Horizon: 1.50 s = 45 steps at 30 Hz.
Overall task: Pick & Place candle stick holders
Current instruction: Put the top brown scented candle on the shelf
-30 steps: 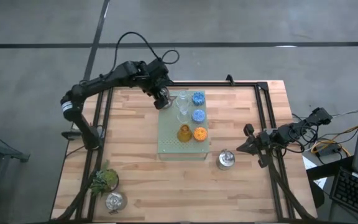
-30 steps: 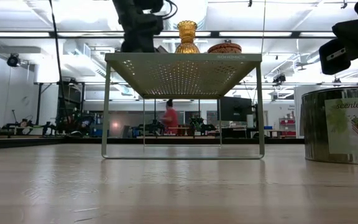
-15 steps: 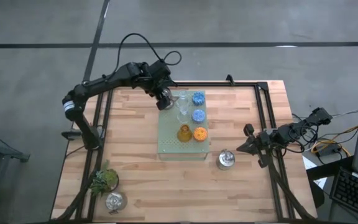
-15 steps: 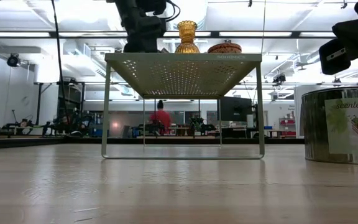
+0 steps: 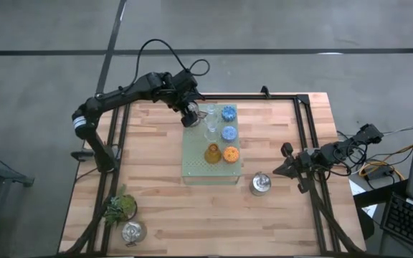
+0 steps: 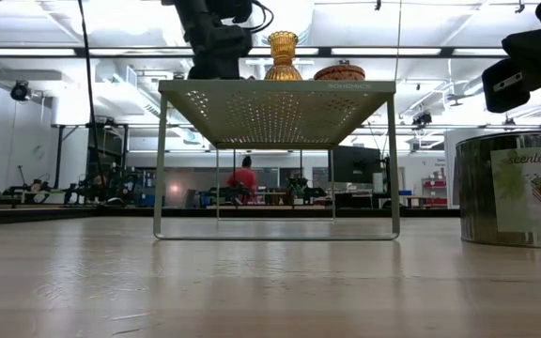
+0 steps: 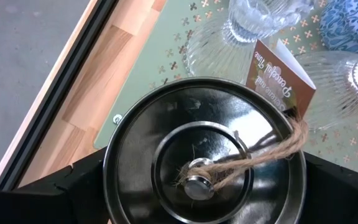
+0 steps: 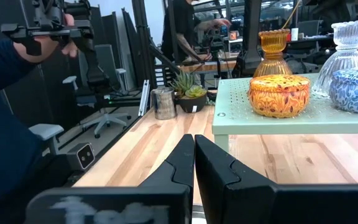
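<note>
Light butcher-block wooden table [image 5: 156, 186] with the pale green perforated rectangular board [image 5: 196, 161] standing on thin legs mid-table, a raised shelf in the low view [image 6: 275, 89]. Left arm reaches in from the far left corner; left gripper [image 5: 188, 115] sits over the board's far left corner, fingers spread wide either side of a shiny silver round tin holder with a lid knob, twine and a paper tag [image 7: 204, 165]. Contact between fingers and tin can't be made out, tin sits on the board corner. Right arm is parked reaching in over the table's right edge, right gripper [image 5: 287, 161] with fingers pressed together, holding nothing [image 8: 193, 158]. Second shiny silver tin with a printed label [image 5: 261, 184] stands on the table just off the board's near right corner, big at right in the low view [image 6: 515, 188]. Third silver tin [image 5: 132, 231] is at the near left table corner, next to the leafy green plant sprig [image 5: 120, 207]. On the board: two blue patterned holders [image 5: 228, 113] in the far right column, orange round holder [image 5: 231, 153] nearer, amber glass holder [image 5: 212, 153] just left of it, two small clear glass holders [image 5: 210, 129] beside the blues. A person in a red top [image 6: 243, 178] is in the room behind.
</note>
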Each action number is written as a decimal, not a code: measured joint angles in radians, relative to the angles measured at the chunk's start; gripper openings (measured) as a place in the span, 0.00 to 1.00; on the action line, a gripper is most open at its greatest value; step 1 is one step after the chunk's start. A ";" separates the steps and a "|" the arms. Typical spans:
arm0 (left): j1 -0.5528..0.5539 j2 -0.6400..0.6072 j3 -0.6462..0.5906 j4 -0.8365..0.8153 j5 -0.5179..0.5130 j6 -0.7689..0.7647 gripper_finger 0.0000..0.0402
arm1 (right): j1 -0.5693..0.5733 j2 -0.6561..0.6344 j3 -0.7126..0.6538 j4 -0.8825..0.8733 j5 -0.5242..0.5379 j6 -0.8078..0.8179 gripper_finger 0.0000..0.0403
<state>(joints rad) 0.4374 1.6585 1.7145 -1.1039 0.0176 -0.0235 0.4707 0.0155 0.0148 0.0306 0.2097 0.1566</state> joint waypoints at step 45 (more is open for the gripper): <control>-0.029 0.001 -0.004 -0.005 -0.132 -0.014 0.95 | 0.000 0.000 0.000 0.000 0.000 0.000 0.02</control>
<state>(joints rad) 0.4084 1.6596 1.7104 -1.1088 -0.1139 -0.0376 0.4706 0.0155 0.0148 0.0306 0.2099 0.1566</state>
